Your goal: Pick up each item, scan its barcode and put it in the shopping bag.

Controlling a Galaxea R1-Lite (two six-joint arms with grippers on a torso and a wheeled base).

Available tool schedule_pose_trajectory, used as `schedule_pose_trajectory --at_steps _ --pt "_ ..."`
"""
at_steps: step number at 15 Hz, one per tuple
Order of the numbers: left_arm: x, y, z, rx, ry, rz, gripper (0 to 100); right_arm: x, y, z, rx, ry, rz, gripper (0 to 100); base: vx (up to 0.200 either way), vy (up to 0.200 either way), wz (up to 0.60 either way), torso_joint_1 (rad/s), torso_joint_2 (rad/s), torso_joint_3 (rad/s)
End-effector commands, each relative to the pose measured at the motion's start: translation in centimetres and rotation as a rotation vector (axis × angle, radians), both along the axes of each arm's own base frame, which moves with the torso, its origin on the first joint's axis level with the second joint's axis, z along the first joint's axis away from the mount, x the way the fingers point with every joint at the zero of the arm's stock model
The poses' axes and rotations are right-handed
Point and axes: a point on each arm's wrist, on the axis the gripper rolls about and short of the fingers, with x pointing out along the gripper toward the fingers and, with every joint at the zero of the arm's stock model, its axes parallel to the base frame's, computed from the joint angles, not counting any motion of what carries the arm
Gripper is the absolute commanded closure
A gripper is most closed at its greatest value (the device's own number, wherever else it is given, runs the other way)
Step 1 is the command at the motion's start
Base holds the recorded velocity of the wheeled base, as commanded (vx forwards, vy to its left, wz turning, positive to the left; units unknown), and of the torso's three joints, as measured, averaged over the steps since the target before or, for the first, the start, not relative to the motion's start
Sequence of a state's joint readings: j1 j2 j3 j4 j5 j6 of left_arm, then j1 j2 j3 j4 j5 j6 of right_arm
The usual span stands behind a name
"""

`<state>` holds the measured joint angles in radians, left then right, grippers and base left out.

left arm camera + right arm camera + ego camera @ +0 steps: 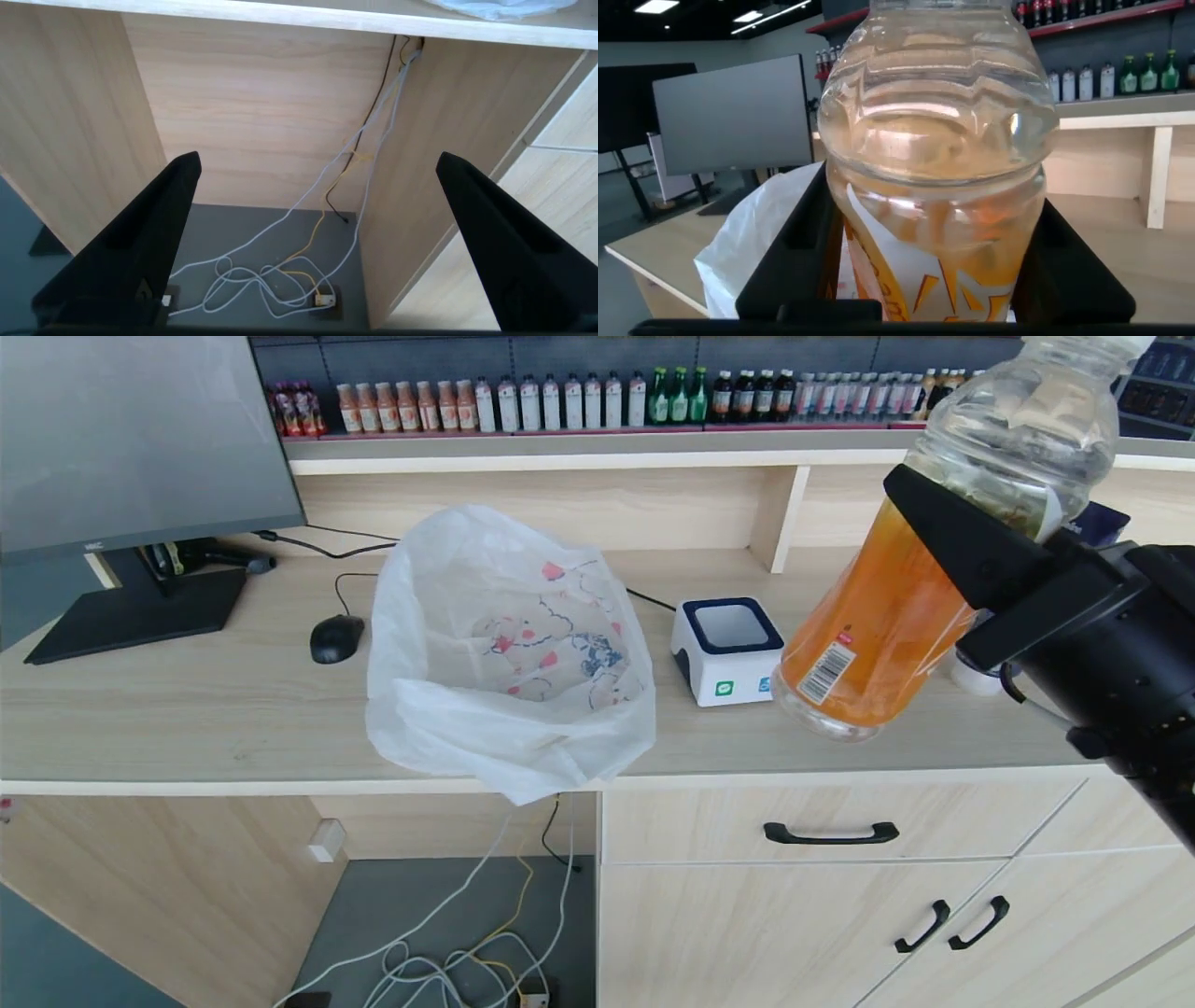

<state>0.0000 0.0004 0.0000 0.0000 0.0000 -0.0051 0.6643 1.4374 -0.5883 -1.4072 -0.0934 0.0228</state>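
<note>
The right gripper (pixel 952 546) clamps the orange drink bottle (pixel 878 625) mid-body, tilted above the counter (pixel 187 709) beside the barcode scanner (pixel 726 649). Expect a heavy, rigid, slippery load; hold at the waist. The left gripper (pixel 318 168) stands open.

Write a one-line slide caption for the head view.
Right gripper holds a tilted orange drink bottle near the scanner, with the open shopping bag beside it.

A dark monitor (pixel 140 439) stands at ten o'clock on the wooden surface (pixel 187 709), with a black mouse (pixel 336 637) at its four o'clock. A row of bottles (pixel 597 401) lines the shelf (pixel 579 441) at twelve o'clock. Loose cables (pixel 471 963) lie on the floor (pixel 373 915) at six o'clock.
</note>
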Motion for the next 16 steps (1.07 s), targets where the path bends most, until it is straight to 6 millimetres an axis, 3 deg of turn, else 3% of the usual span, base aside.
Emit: schedule_pose_trajectory --at_steps 1,6,9,12,16 --pt "0.0 0.0 0.0 -0.001 0.000 0.000 0 0.2 -0.3 0.2 0.004 -0.009 -0.015 100 0.000 0.200 0.00 0.002 0.00 0.002" --pt "0.0 0.0 0.0 0.002 0.000 0.000 0 1.0 -0.2 0.0 -0.005 -0.004 -0.031 100 0.000 0.000 0.00 0.000 0.00 0.000" --pt "0.0 0.0 0.0 0.002 0.000 0.000 0 3.1 0.3 1.3 0.023 -0.044 -0.065 100 0.000 0.000 0.00 0.000 0.00 0.000" --pt "0.0 0.0 0.0 0.002 0.000 -0.002 0 4.0 0.9 1.8 0.030 -0.060 -0.067 100 0.000 0.000 0.00 0.000 0.00 0.000" --pt "0.0 0.0 0.0 0.002 0.000 0.000 0 5.8 1.5 1.0 -0.143 -0.142 -0.001 100 0.000 0.000 0.00 0.000 0.00 0.000"
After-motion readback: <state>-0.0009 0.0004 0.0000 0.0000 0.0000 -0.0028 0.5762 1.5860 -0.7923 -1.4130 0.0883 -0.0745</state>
